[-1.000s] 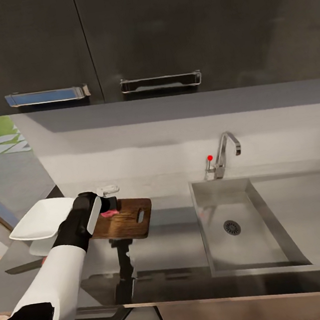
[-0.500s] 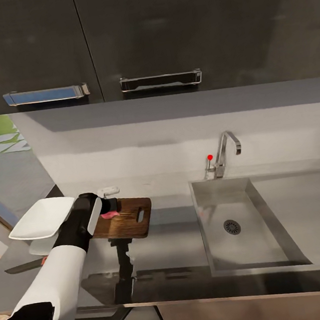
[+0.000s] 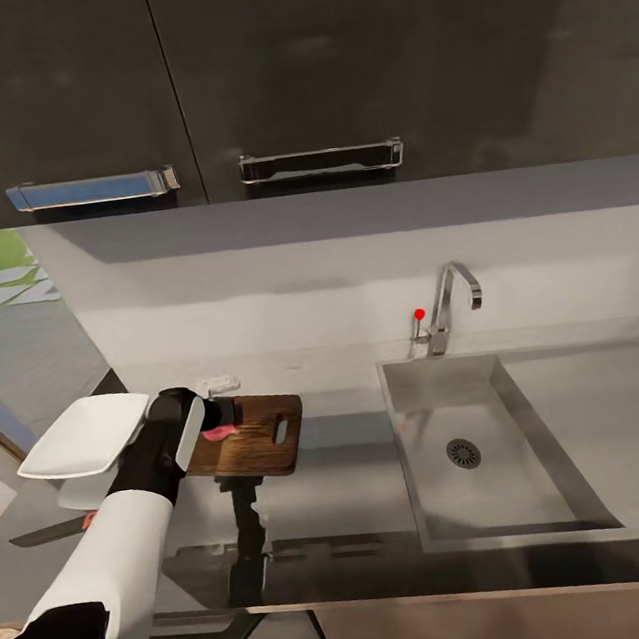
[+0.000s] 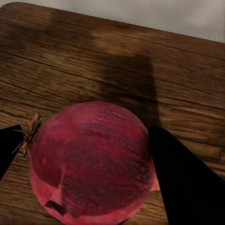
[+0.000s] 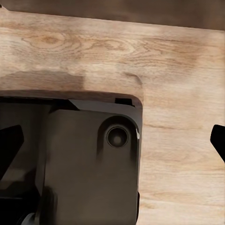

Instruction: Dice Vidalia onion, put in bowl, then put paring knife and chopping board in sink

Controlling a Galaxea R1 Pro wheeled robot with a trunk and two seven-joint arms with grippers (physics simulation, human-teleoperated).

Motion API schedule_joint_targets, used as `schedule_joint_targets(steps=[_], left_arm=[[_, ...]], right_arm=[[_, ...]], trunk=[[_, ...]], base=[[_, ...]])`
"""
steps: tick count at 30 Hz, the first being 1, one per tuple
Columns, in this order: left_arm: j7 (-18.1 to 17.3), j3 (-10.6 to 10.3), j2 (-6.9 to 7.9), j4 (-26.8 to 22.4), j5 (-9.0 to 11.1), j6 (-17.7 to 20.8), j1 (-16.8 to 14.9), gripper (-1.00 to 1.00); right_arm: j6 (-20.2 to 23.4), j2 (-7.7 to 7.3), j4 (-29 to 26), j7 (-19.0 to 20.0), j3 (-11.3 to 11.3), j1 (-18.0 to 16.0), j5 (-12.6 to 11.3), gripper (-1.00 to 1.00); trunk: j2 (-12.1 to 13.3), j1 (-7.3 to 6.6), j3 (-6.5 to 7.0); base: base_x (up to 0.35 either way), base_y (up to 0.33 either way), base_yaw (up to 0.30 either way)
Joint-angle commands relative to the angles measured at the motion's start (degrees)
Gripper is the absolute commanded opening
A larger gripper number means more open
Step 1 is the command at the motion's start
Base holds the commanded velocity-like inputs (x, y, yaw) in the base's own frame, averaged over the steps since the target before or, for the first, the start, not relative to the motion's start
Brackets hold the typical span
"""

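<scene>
My left gripper [image 3: 216, 421] hangs over the far-left part of the brown chopping board [image 3: 264, 436], shut on the reddish Vidalia onion [image 4: 89, 159]. In the left wrist view the dark fingers [image 4: 180, 178] flank the onion just above the board's wood grain [image 4: 112, 56]. The white bowl [image 3: 81, 437] sits on the countertop [image 3: 343, 498] left of the board. A dark blade with a bit of red handle, the paring knife [image 3: 47, 534], lies in front of the bowl, partly behind my left arm. The sink [image 3: 440, 505] is to the right. My right gripper [image 5: 112, 140] is open, pointing down at the floor.
A chrome tap [image 3: 451, 304] with a red knob [image 3: 419, 314] stands behind the basin, whose drain [image 3: 463, 454] is bare. Dark wall cabinets [image 3: 307, 69] hang overhead. A drainboard [image 3: 627, 430] extends right of the basin. My dark base [image 5: 89, 159] stands on the wood floor [image 5: 178, 70].
My left gripper with the onion has sunk slightly toward the board. Everything else is as before.
</scene>
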Motion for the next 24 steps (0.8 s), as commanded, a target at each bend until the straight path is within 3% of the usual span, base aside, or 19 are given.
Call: schedule_joint_targets(steps=[1, 13, 24], left_arm=[[0.5, 0.0, 0.00, 0.0, 0.5, 0.2, 0.0, -1.00], [0.5, 0.0, -0.07, 2.1, 0.5, -2.8, 0.0, -1.00], [0.5, 0.0, -0.26, 2.5, 0.5, -3.2, 0.0, -1.00]], right_arm=[[-0.2, 0.02, 0.0, 0.3, -0.5, 0.0, 0.6, 1.00], [-0.2, 0.02, 0.0, 0.3, -0.5, 0.0, 0.6, 1.00], [-0.2, 0.04, 0.0, 0.3, -0.5, 0.0, 0.6, 1.00]], trunk=[[-0.1, 0.03, -0.11], [-0.1, 0.03, -0.11], [-0.1, 0.03, -0.11]], base=[[0.000, 0.000, 0.000], [0.000, 0.000, 0.000], [0.000, 0.000, 0.000]])
